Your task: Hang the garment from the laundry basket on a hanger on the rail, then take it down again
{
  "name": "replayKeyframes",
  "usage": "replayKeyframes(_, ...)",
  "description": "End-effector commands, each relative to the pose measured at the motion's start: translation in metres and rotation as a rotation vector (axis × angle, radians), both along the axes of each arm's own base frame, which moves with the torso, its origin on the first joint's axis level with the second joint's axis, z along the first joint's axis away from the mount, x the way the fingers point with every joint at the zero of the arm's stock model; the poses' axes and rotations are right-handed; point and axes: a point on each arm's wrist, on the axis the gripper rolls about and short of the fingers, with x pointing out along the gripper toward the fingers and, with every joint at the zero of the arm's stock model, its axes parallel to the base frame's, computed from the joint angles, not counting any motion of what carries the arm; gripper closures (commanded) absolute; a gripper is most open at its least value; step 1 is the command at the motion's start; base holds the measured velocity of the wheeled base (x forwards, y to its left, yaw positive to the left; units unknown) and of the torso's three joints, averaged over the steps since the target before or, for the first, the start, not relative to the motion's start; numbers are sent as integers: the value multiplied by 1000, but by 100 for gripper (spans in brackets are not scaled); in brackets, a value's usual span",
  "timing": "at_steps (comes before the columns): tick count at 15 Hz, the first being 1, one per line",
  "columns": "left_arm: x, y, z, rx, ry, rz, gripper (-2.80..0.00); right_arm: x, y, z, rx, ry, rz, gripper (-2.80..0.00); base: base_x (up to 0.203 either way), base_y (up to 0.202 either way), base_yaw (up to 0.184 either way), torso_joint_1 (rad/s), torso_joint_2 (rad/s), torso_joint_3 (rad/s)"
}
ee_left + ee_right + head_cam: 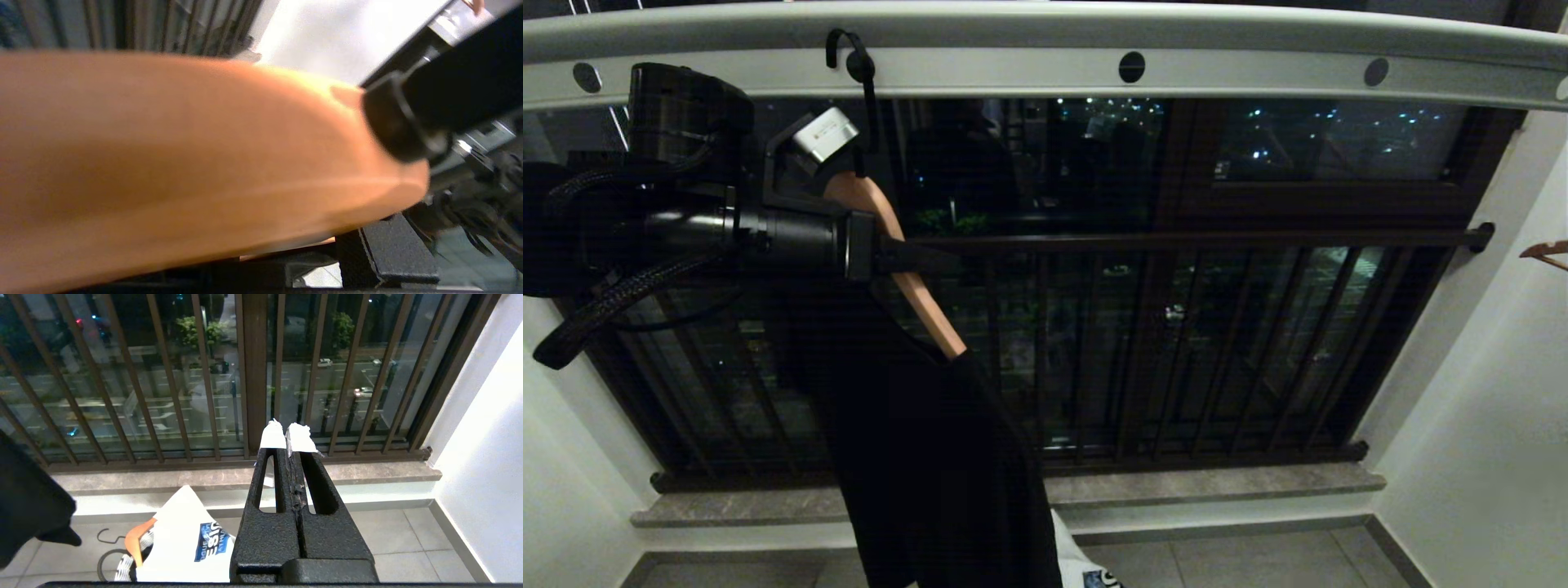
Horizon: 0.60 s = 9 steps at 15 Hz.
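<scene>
left gripper (894, 249): seemingly clamped on hanger (907, 269) | right gripper (291, 435): closed, empty

Orange wooden hanger (184, 163) (close up), black hook base (402, 122)

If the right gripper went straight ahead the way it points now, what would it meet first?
Probably the dark brown window bars. The shut right gripper points over the stone sill at the thick middle upright. Nothing shows between them, though depth is hard to judge from this view.
</scene>
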Motion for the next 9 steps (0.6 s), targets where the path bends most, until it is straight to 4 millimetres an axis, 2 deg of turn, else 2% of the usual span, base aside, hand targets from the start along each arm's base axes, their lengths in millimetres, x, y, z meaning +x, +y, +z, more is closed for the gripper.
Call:
replayKeyframes(1, -5, 1, 0, -12, 4, -33, 0, 0, 0, 0, 0, 0, 0, 0, 0, 0, 0, 0, 0, 0)
replayKeyframes(9, -13, 3, -3, -2, -13, -69, 0, 0, 0, 0, 0, 0, 0, 0, 0, 0, 0, 0, 0, 0)
